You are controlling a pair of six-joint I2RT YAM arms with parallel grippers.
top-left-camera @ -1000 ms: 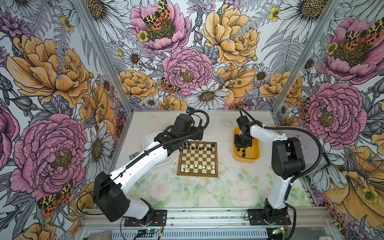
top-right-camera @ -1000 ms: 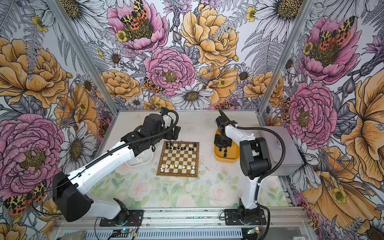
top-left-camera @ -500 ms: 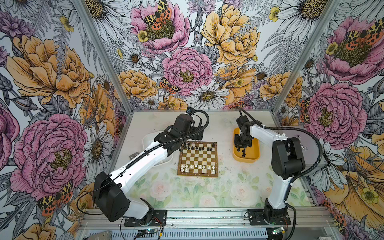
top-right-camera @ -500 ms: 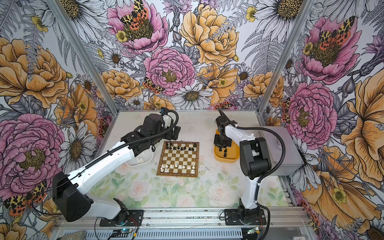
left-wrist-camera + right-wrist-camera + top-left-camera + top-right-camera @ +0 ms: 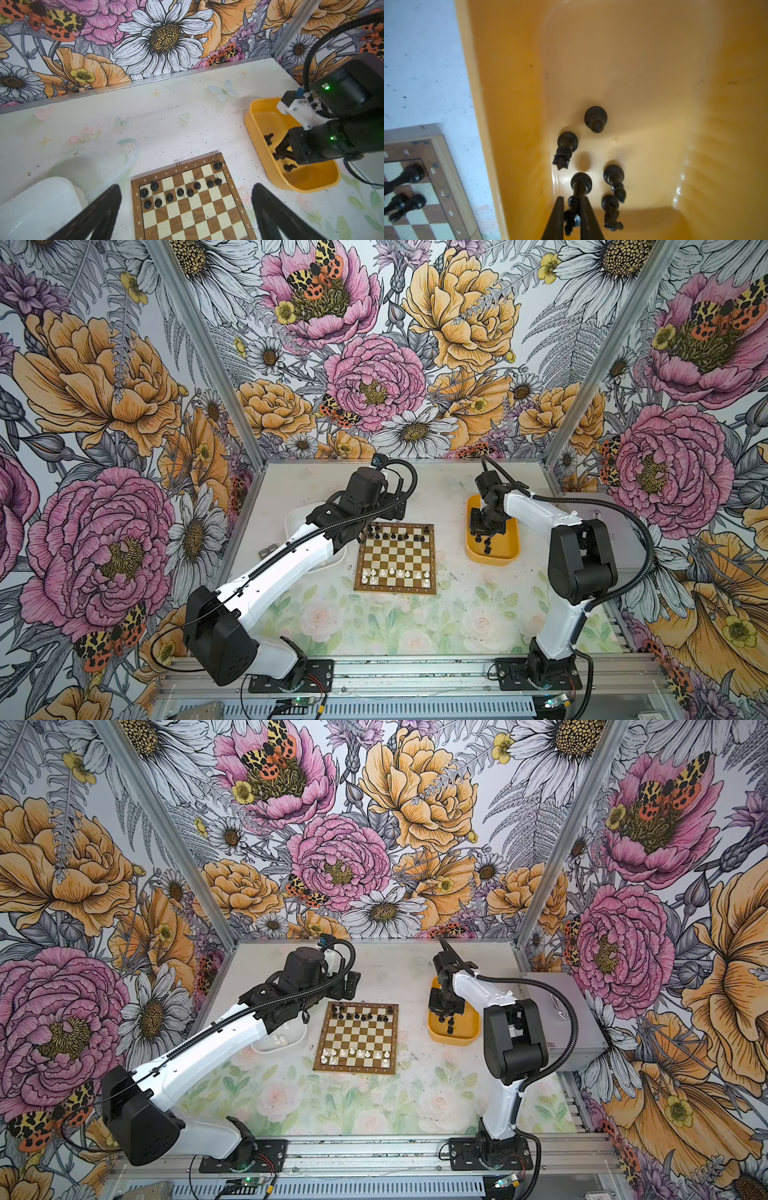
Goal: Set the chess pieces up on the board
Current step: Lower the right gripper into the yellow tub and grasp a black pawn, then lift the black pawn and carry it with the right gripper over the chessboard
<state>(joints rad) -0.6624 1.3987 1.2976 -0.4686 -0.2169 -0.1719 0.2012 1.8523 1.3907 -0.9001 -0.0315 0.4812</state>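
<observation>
Floral booth; board (image 5: 135, 197) rim marked a–h, 8–5. Right fingers (image 5: 556, 220) pinch black piece (image 5: 580, 184), maybe king; left fingers (image 5: 99, 209) spread, empty.

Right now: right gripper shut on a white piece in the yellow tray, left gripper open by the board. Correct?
Wrong colour: the right wrist view shows the right gripper shut on a black piece, not white, in the yellow tray. Left gripper open by the board: correct.

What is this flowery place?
Probably a robot test booth: flowered walls close in a small table holding a chessboard, with a left arm and right arm bolted to a front rail.
</observation>
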